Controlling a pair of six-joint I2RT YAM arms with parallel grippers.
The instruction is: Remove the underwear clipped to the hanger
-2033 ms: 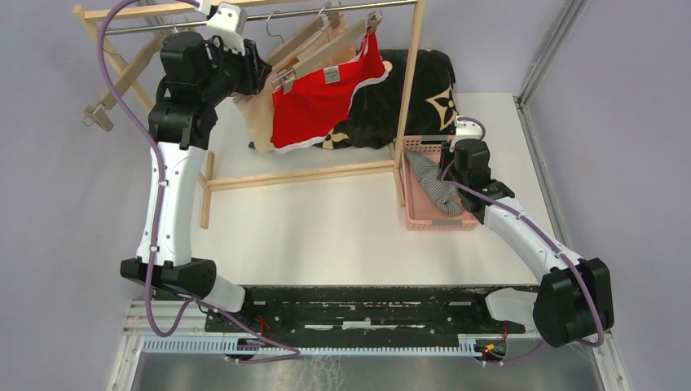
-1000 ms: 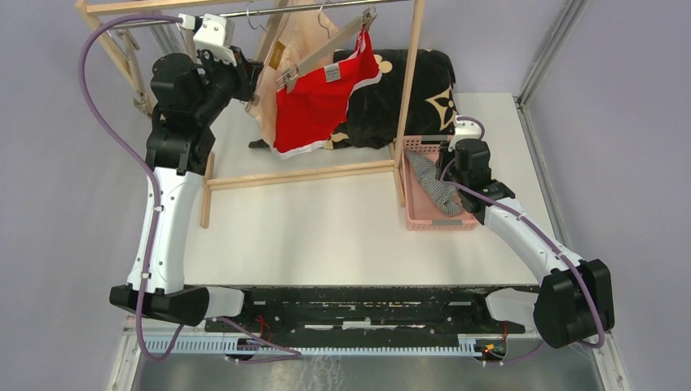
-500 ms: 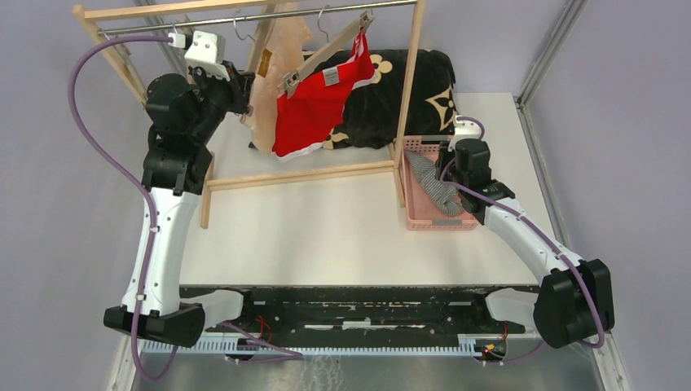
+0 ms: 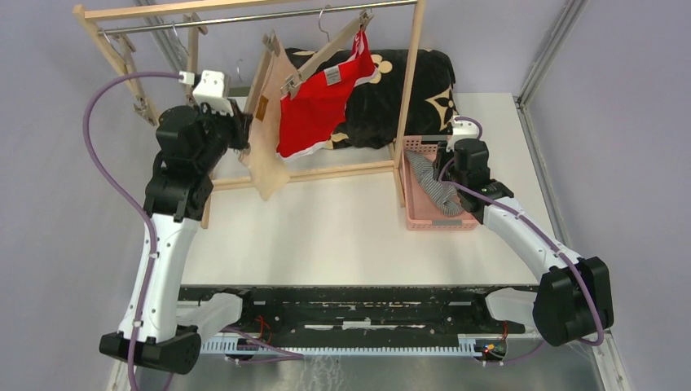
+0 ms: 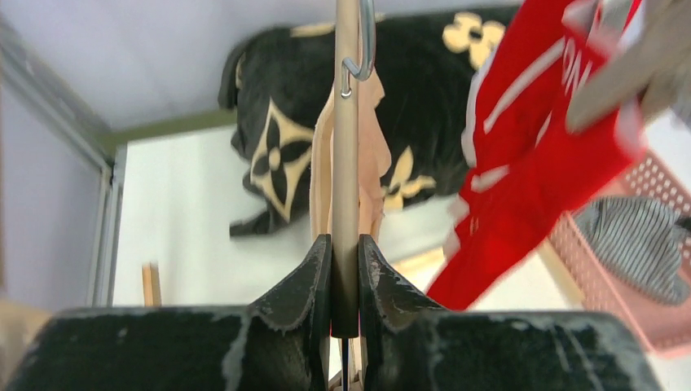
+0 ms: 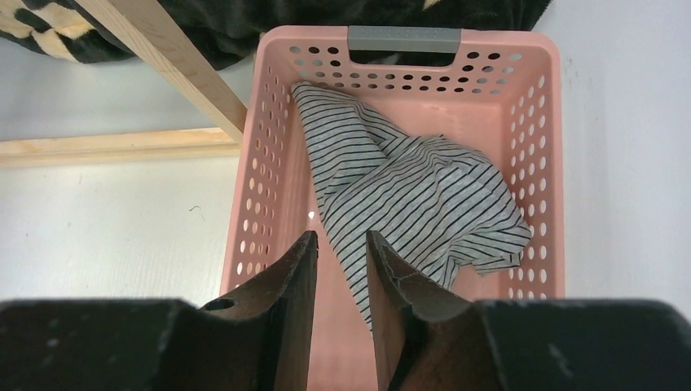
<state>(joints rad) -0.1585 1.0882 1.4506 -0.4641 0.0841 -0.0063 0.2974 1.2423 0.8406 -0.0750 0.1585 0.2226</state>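
1. Seen from above: the left pincer (image 4: 244,130) is clamped on a wooden hanger (image 4: 264,61), held in front of the rack (image 4: 244,18). The beige underwear (image 4: 270,159) hangs from the hanger just to the pincer's right, over the counter (image 4: 326,236). The red underwear (image 4: 314,110) is clipped to a second hanger just beyond. The striped underwear (image 4: 432,186) lies in a pink basket (image 4: 415,218), below the right pincer (image 4: 455,167).

2. At the left wrist: both fingers (image 5: 319,265) press flat on the hanger's wooden bar, edge-on. The beige cloth sags behind the bar, close to the tips but not touched by them. The red pair swings to the right, in front of a black cushion (image 5: 277,122).

3. At the right wrist: the jaws stand a little apart, holding nothing, and hover over the basket. The striped pair lies crumpled just ahead of and beneath the tips.

4. The beige pair looks light, limp and stretchy. It should likely be pinched in a bunched fold close to a clip, so that a pull frees it rather than stretching it.
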